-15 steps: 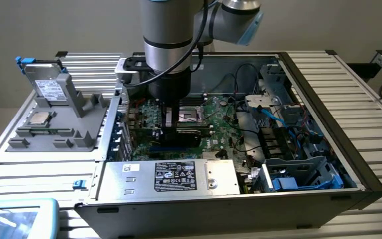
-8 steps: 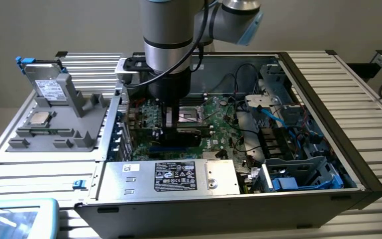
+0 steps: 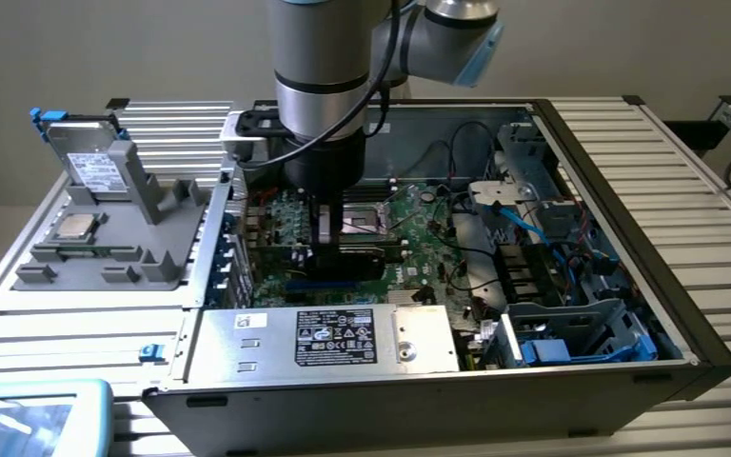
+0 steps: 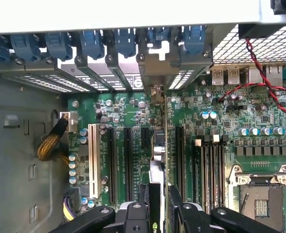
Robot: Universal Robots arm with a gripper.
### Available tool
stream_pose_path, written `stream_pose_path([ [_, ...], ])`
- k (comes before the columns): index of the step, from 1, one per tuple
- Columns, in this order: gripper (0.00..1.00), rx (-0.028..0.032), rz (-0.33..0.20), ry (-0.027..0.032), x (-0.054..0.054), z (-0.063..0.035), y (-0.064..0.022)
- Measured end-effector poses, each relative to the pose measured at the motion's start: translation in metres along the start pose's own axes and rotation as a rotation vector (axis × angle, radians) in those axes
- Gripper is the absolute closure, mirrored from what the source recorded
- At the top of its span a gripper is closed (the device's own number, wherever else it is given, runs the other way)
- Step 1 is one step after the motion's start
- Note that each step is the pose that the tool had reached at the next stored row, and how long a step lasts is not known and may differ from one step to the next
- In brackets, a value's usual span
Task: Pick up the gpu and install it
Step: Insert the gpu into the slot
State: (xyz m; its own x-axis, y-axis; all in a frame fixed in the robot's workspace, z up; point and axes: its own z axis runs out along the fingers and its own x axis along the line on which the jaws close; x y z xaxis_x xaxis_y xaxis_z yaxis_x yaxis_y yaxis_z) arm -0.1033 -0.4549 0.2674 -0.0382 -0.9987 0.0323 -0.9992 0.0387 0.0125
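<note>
Slatted metal surface [image 3: 683,171], open computer case [image 3: 467,409] on it. Fingers [image 4: 181,208] pinch the gpu [image 4: 158,158], edge-down inside the case. Long axis runs along the slots [image 4: 128,165], bracket toward the case's rear wall.

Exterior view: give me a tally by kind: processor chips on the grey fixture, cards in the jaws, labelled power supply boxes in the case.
processor chip: 1, lying on the grey fixture
gpu: 1, held edge-on between the jaws over the motherboard
power supply box: 1, at the case's near edge
Total: 3
</note>
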Motion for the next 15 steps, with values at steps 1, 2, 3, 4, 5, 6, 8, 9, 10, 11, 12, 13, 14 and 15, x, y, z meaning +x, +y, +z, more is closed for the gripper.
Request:
stream_pose_path([
  [1, 0.73, 0.0002, -0.007, 0.0001, 0.0000, 0.0000, 0.0000],
  [2, 0.73, 0.0002, -0.009, 0.0002, 0.0000, 0.0000, 0.0000],
  [3, 0.73, 0.0003, -0.009, 0.0001, 0.0000, 0.0000, 0.0000],
  [4, 0.73, 0.0003, -0.009, 0.0002, 0.0000, 0.0000, 0.0000],
  [5, 0.73, 0.0001, -0.009, -0.0038, 0.0000, 0.0000, 0.0000],
  [6, 0.73, -0.0001, -0.009, -0.0108, 0.0000, 0.0000, 0.0000],
  [8, 0.73, -0.0002, -0.009, -0.0126, 0.0000, 0.0000, 0.0001],
  [9, 0.73, -0.0002, -0.009, -0.0127, 0.0000, 0.0000, 0.0001],
  [10, 0.73, -0.0002, -0.009, -0.0128, 0.0000, 0.0001, 0.0000],
  [11, 0.73, -0.0002, -0.009, -0.0128, 0.0000, 0.0001, 0.0000],
  [12, 0.73, -0.0002, -0.009, -0.0128, 0.0000, 0.0001, 0.0000],
  [13, 0.73, -0.0001, -0.009, -0.0129, 0.0000, 0.0001, 0.0002],
  [14, 0.73, -0.0001, -0.009, -0.0129, 0.0000, 0.0002, 0.0006],
  [15, 0.73, -0.0002, -0.009, -0.0129, 0.0000, 0.0002, 0.0006],
])
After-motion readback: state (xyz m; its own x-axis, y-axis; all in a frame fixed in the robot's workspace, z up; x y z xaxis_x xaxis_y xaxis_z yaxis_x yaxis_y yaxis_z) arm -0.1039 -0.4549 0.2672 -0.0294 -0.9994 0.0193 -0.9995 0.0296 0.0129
